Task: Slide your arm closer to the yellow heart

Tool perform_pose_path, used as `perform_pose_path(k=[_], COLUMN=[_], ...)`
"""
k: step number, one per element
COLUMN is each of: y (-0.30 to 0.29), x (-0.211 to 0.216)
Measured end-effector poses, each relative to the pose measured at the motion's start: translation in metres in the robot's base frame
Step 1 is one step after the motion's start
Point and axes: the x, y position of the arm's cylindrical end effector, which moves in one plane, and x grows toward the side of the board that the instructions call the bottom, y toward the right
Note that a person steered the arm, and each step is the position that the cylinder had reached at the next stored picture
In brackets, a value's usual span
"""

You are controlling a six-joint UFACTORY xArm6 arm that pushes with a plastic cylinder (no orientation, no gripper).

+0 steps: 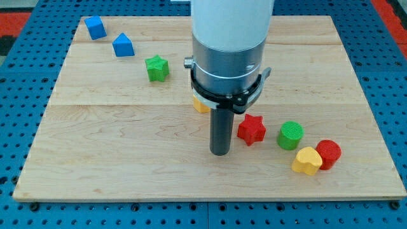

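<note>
Yellow heart point(307, 160) lies at the frame's lower right on the wooden table point(114, 165), touching a red cylinder point(329, 153) just to its right. Green cylinder point(290, 135) is just above them. The tool is a plain rod, no jaws, holding nothing; my tip point(220, 152) rests at lower centre, well left of the heart. Red star point(252, 129) is just right of the rod. A yellow block point(200, 105), shape unclear, is mostly hidden behind the arm. Farther back: green star point(157, 68), blue block point(123, 45), blue cube point(95, 27) at upper left.
</note>
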Motion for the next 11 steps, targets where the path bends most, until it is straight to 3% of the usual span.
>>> perform_pose_path(k=[2, 3, 4, 5, 11], y=[-0.022, -0.020, 0.010, 0.040, 0.037], x=[0.006, 0.056, 0.073, 0.073, 0.059])
